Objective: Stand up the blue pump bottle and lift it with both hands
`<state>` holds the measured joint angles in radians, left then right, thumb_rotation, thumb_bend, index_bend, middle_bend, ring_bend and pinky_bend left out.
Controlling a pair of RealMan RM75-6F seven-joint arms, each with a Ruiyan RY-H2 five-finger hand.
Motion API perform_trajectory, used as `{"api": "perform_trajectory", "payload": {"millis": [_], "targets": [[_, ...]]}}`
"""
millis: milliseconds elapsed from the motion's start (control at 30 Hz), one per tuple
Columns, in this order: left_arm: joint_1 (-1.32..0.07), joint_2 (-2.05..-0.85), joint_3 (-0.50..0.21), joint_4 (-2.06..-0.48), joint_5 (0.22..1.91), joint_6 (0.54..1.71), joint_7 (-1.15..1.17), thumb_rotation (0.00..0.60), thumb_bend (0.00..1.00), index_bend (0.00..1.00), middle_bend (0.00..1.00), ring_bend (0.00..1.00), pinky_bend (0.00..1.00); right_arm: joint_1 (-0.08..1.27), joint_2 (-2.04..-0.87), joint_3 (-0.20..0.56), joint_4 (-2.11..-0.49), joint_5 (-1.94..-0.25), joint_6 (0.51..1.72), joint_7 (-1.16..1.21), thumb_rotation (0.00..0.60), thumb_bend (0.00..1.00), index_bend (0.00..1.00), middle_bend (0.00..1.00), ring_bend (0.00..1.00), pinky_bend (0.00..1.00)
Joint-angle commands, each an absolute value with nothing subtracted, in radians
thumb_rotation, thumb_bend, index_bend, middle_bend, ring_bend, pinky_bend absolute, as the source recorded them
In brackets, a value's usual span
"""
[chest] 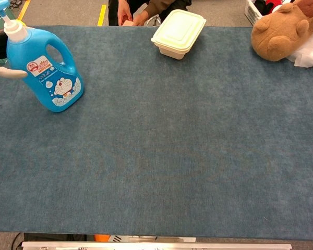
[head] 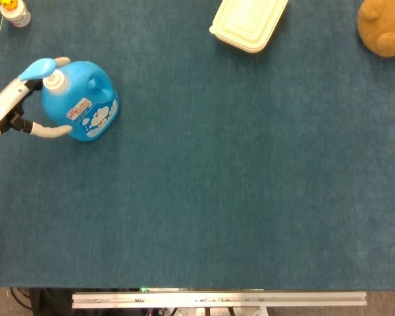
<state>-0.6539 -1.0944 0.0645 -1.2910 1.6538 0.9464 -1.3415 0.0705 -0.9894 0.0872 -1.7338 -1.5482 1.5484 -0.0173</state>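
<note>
The blue pump bottle stands near the table's left edge on its base, upright, pump head pointing left. Its label with a cartoon figure faces the chest view, where the bottle shows at upper left. My left hand reaches in from the left and holds the bottle's upper part: one pale finger curls across the front, another lies behind the neck. In the chest view only that front finger and a dark bit of the hand show at the frame edge. My right hand appears in neither view.
A cream lidded container sits at the far middle and a brown plush toy at the far right, next to a white bag. A small yellow-topped bottle stands at the far left. A person's hands rest beyond the far edge.
</note>
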Motion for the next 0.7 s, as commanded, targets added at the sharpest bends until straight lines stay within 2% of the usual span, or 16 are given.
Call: {"api": "perform_trajectory", "payload": {"millis": [33,367,533,700], "targets": [[-0.640,-1.084,0.059,-1.311,1.620,0.951,-1.313,0.600,0.26,0.00,0.00,0.00,0.16,0.071,-0.989,0.088,-1.733,-1.548,1.547,-0.016,0.600,0.04,0.06,0.25,0.26,0.27],[-0.577,-1.027,0.014,-1.470,1.439,0.935,-1.144,0.600,0.26,0.00,0.00,0.00,0.16,0.076,-0.991,0.088,-1.726,-1.547,1.537,-0.010,0.600,0.04,0.06,0.25,0.26,0.27],[-0.555,-0.995,0.016,-1.538,1.413,0.923,-1.087,0.600,0.26,0.00,0.00,0.00,0.16,0.079,-0.992,0.088,-1.727,-1.548,1.533,-0.011,0.600,0.04,0.06,0.25,0.26,0.27],[-0.511,-0.993,-0.017,-1.618,1.313,0.966,-0.980,0.600,0.26,0.00,0.00,0.00,0.16,0.083,-0.992,0.089,-1.730,-1.549,1.530,-0.015,0.600,0.04,0.06,0.25,0.26,0.27]]}}
